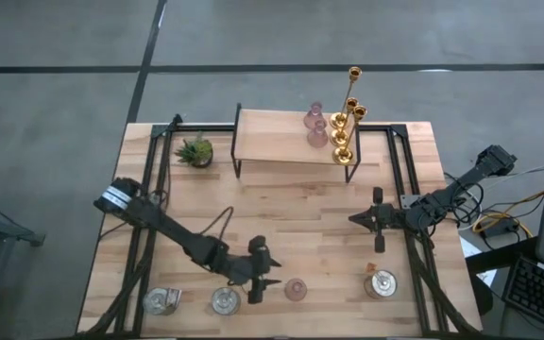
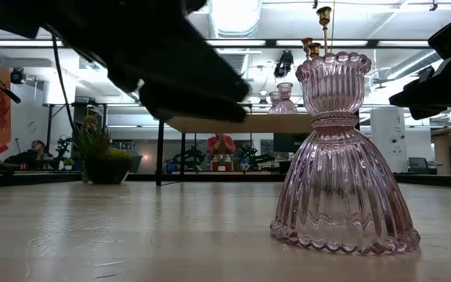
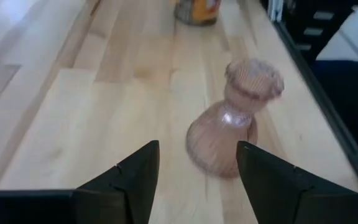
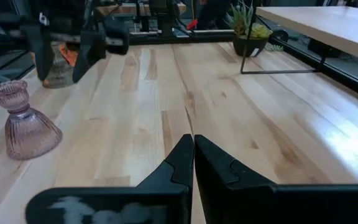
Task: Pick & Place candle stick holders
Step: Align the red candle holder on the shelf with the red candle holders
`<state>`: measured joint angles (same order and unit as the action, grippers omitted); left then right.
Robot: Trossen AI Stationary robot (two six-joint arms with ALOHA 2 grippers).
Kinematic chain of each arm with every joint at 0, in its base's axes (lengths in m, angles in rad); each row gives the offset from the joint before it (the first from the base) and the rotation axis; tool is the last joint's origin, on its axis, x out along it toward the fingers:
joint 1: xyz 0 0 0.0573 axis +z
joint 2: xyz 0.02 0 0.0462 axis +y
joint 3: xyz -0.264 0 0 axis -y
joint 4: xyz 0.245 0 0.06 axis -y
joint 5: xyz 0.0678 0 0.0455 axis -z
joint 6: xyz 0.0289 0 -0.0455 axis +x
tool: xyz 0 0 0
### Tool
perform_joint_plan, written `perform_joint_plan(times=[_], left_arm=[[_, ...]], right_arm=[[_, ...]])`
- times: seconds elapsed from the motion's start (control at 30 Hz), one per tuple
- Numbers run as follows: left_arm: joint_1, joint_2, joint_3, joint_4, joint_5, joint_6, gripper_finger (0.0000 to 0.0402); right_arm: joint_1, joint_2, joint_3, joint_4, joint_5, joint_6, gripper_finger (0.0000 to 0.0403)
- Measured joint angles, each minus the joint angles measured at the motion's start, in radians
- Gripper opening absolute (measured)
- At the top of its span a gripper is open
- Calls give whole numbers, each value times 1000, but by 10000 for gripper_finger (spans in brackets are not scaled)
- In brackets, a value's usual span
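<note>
Left gripper, fingers apart, is hovering just short of a ribbed, bell-skirted pink glass candle holder standing upright on the pale butcher-block table; right gripper is pinched together.

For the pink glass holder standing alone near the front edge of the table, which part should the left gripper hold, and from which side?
Probably the narrow waist of the pink glass holder, between the flared cup and the wide bell base. It stands upright, so the open left gripper, beside it, could come in level from the side; the ribbed skirt looks too wide.
</note>
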<state>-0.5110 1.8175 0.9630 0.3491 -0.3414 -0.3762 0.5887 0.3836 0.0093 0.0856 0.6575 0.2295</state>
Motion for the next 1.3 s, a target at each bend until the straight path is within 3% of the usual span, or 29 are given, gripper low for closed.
perform_joint_plan(times=[0.3, 0.67, 1.3], left_arm=[[-3, 161, 138, -3, 75, 15, 217], [22, 210, 280, -8, 97, 150, 217], [46, 218, 260, 64, 89, 190, 202]], right_arm=[[0, 0, 0, 2, 0, 26, 8], [0, 2, 0, -2, 0, 22, 8], [0, 5, 0, -4, -1, 30, 8]])
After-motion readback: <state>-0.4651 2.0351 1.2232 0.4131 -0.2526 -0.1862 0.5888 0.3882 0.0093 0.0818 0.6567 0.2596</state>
